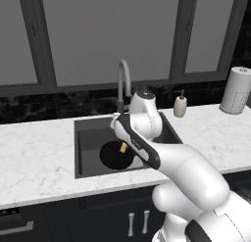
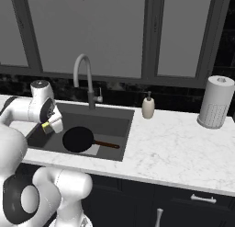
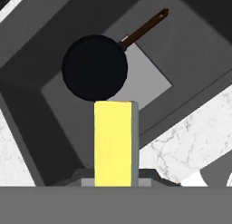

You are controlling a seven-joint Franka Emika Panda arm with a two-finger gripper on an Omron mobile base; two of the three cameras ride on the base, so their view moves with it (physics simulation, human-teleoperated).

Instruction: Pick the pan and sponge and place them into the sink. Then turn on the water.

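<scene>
So far, half of the carrying is done: the pan (image 2: 78, 139) already lies flat on the bottom of the sink (image 2: 114, 115), its reddish-brown handle pointing toward the basin's right side and lying over the lighter grey patch. From the hand view I see the black round of it straight ahead and below me, with the handle running off toward the upper right.

My gripper (image 2: 46, 127) is clamped on the sponge (image 3: 113, 141), which stands up between my fingers as a tall yellow block with its grey-green edge along one side. I hang above the sink's left part, over the basin and not the white marble counter (image 2: 183, 148); the sponge is in the air, apart from the pan and from the sink floor. In the left base view a sliver of yellow shows past my forearm, just above the pan.

What remains, as I judge it: lower a little, let the sponge go into the basin, then reach for the faucet (image 2: 84, 74) behind the sink. No blue stream falls from its spout, so the water is not yet on. The soap bottle (image 2: 148, 106) and the paper towel roll (image 2: 215, 102) stand well off to the right.
</scene>
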